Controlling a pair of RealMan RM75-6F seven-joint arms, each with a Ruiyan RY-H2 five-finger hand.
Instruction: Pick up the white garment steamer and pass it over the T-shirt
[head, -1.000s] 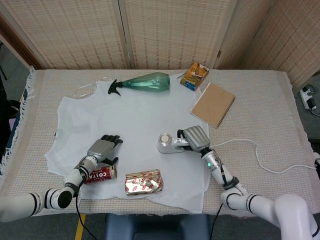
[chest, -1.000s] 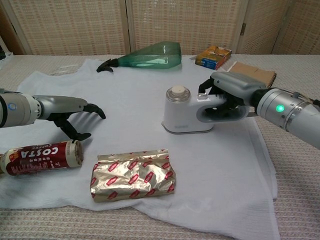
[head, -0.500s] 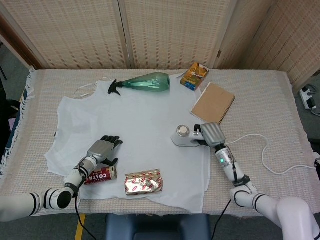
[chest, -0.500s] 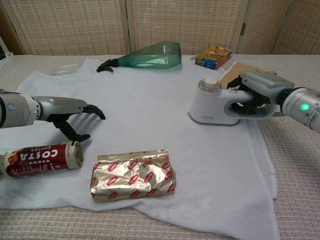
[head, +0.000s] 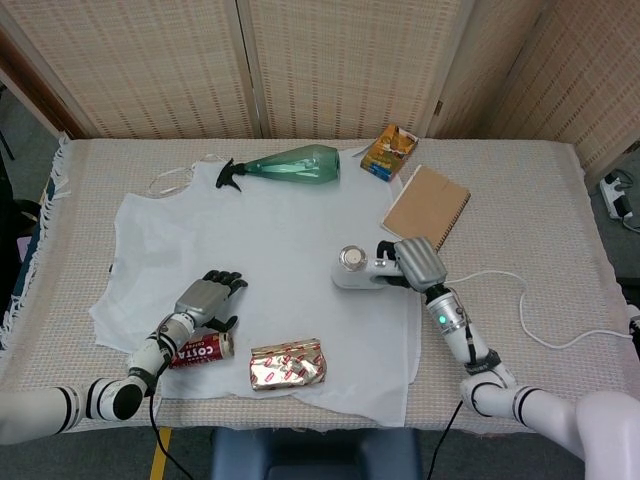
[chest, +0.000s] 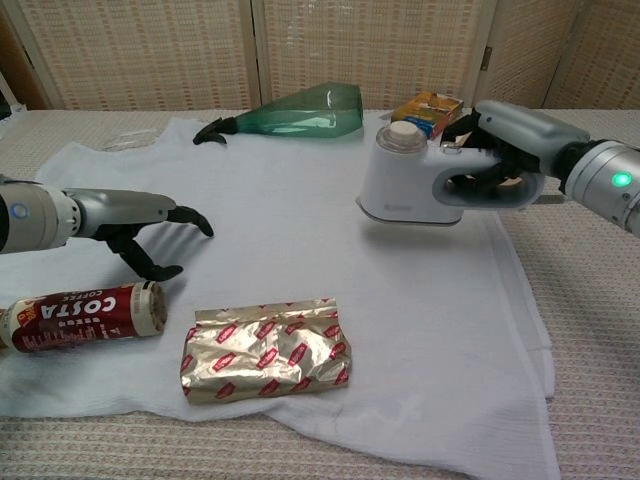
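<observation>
R hand (chest: 505, 150) grips the handle of the white garment steamer (chest: 405, 183), fingers wrapped through the handle loop; in the chest view the steamer looks lifted just clear of the T-shirt (chest: 300, 240), a shadow under its base. Steamer sits over the shirt's R side, near the R edge, round cap on top, body pointing toward shirt centre. In the head view the same steamer (head: 362, 270) is over the shirt's R border, w/ the R hand (head: 418, 262) behind it at the shirt edge, and its white cord (head: 520, 305) trails off the shirt across the tablecloth (head: 560, 200) to the R.

L hand (chest: 150, 235) holds nothing, fingers apart and curled downward, tips touching or just above the shirt's L-front part; can't tell which. Head view shows that hand (head: 208, 298) on the shirt's near-L area.

Rest, all relative to the shirt: red Costa can (chest: 85, 315) lies on its side on the near-L corner, just beside the L hand. Crumpled foil snack bag (chest: 266, 350) lies on the near edge, R of the can. Green spray bottle (chest: 290, 112) lies on its side at the far edge, black trigger toward the L. Orange box (head: 390, 151) off the shirt past the far-R corner; brown spiral notebook (head: 427, 209) off the R side, behind the steamer.
</observation>
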